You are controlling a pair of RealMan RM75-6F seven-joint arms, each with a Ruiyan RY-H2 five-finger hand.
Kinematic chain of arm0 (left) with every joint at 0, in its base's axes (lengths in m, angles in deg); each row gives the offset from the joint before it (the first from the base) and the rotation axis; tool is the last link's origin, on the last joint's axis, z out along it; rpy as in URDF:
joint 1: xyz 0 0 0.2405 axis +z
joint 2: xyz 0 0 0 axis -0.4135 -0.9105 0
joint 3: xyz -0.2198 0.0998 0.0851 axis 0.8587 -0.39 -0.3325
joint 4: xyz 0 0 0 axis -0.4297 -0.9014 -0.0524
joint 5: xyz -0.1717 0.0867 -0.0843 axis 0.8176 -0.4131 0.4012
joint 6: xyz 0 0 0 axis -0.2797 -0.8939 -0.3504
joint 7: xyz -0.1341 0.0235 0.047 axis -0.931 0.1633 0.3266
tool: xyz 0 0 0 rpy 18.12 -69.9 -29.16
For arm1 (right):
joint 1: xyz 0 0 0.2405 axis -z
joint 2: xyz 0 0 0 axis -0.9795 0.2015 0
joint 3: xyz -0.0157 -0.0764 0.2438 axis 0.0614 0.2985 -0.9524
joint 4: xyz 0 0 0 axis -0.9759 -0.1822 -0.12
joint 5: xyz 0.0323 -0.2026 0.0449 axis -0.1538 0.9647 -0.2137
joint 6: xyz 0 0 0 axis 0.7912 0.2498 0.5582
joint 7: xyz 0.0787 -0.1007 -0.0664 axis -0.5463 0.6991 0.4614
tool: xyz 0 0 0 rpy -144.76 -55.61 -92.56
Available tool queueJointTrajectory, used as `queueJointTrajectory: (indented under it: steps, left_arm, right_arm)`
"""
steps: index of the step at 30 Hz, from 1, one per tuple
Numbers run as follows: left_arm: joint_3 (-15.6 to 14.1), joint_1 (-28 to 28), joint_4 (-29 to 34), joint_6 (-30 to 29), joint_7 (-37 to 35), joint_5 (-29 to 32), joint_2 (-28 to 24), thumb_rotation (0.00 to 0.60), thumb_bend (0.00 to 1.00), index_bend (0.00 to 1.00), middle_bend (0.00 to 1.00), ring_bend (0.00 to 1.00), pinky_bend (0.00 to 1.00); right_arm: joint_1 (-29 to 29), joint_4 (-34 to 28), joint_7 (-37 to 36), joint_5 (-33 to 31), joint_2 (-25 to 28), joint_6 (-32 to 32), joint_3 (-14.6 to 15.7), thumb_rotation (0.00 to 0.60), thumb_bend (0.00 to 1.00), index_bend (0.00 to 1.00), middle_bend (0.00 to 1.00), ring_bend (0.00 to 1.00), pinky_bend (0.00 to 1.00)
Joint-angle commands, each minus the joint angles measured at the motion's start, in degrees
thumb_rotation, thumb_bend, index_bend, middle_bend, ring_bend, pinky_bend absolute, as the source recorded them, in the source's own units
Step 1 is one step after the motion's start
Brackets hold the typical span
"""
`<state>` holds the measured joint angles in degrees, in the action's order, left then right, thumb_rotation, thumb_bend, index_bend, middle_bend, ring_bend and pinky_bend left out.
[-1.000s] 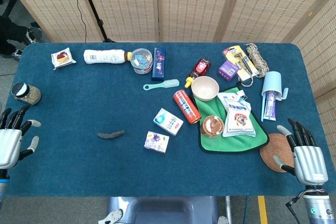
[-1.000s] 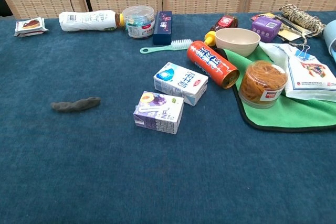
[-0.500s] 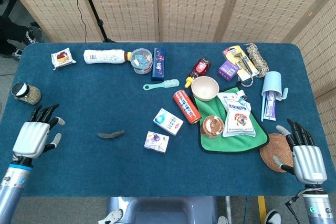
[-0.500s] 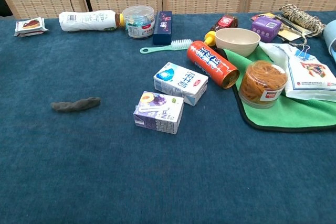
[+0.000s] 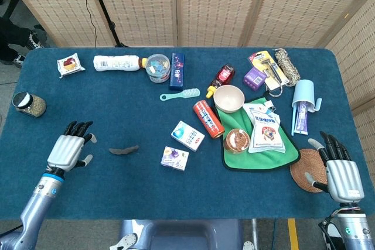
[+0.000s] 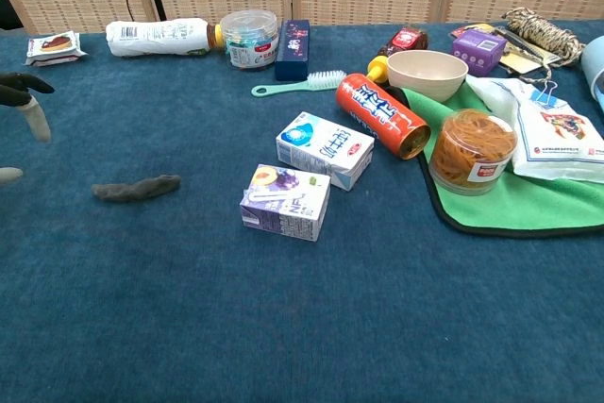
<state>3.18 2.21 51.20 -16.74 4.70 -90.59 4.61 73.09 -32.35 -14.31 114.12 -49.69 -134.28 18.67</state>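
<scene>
Blue table (image 5: 117,191) bears one grey strip (image 5: 123,150) and two cartons; both hands' fingers spread, holding nothing.

A: Where does the head view look from?

B: High above the near edge, facing steeply down. It takes in the whole table (image 5: 117,191), screens behind, both hands at the sides.

A: And the chest view?

B: Lower and closer, looking shallowly across the cloth toward the screens. It cuts off the near corners.

A: What do they share?

B: The middle: the grey strip (image 5: 123,150) (image 6: 136,188), the cartons (image 5: 187,136) (image 6: 324,149), the bowl (image 5: 228,98) (image 6: 427,75).
</scene>
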Motion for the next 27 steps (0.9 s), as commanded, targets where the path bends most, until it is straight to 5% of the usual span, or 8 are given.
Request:
queueJointTrajectory:
  steps: [1,27]
  left_arm:
    - [0.45,-1.32,-1.31,1.13,1.22,1.99,2.21,0.599,0.26,0.42,0.10,0.08,0.05]
    - [0.64,-6.13,-9.09,3.38,3.97,8.88,13.23,0.592,0.26,0.47,0.10,0.08,0.05]
  right_arm:
    - [-0.05,0.07,-0.06,-0.08,-0.02,0.10,-0.04,0.600,0.22,0.19,0.06,0.05,0.15]
    - [0.77,-0.34,-0.71,-0.52,0.85,-0.55,0.11,0.600,0.22,0.18,0.06,0.05,0.16]
